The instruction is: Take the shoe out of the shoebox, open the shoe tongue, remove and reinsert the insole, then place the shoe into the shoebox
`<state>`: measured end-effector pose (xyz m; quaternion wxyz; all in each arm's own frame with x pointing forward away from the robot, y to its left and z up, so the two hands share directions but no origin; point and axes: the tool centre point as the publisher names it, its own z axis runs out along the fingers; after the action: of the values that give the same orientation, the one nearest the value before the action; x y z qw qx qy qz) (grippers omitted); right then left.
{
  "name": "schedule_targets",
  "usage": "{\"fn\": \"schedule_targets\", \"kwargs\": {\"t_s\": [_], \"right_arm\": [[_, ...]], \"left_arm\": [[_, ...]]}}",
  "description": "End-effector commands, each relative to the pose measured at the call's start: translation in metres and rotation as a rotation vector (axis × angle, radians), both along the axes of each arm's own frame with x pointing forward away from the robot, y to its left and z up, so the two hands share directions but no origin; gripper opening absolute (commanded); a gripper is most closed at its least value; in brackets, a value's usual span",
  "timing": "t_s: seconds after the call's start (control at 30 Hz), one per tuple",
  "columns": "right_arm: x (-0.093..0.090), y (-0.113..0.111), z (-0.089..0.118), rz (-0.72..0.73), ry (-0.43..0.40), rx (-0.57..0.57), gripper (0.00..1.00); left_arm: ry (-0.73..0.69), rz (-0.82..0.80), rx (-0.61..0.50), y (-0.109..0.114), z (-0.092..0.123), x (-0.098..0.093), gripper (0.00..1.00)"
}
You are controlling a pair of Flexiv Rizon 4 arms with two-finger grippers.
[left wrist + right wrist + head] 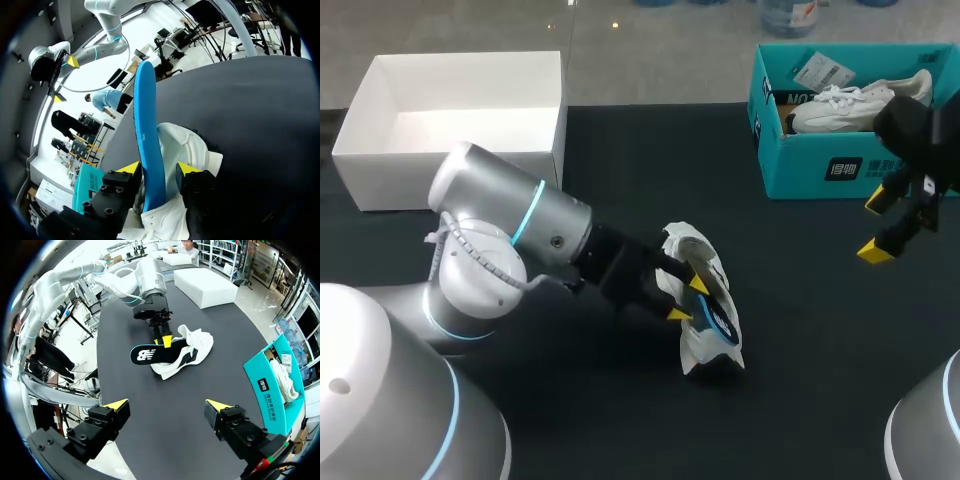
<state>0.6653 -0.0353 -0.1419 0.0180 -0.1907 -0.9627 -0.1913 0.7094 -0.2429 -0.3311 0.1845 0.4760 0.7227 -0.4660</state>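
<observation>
Insole step in hand: the left gripper (159, 168) is part open around the blue-backed insole (147, 135), standing on edge in the mouth of the shoe (186, 145).
Next, probably slide it flat toward the toe. Well beyond the shoe, the right gripper (168, 404) hangs spread, empty, beside the shoebox (800, 165).

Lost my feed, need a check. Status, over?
Left gripper part open around insole, at the shoe opening. Right gripper open, empty, beside shoebox. Another shoe lies in shoebox.
</observation>
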Motion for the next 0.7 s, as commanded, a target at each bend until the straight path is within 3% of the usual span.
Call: {"fn": "schedule_targets", "kwargs": {"t_s": [0.03, 0.2, 0.4, 0.7], "right_arm": [[0.002, 0.0004, -0.0006, 0.001, 0.003, -0.002, 1.0], [0.002, 0.0004, -0.0006, 0.001, 0.003, -0.002, 1.0], [0.002, 0.0004, -0.0006, 0.001, 0.003, -0.002, 1.0], [0.002, 0.0004, -0.0006, 0.001, 0.003, -0.002, 1.0]], "left_arm": [[-0.007, -0.001, 0.007, -0.0047, 0.0002, -0.0026, 0.45], [-0.019, -0.004, 0.015, -0.0071, -0.001, -0.0023, 0.39], [-0.03, 0.008, 0.017, -0.0079, -0.0021, -0.0006, 0.0], [-0.017, 0.017, 0.018, -0.0068, -0.0076, -0.0045, 0.0]]}}
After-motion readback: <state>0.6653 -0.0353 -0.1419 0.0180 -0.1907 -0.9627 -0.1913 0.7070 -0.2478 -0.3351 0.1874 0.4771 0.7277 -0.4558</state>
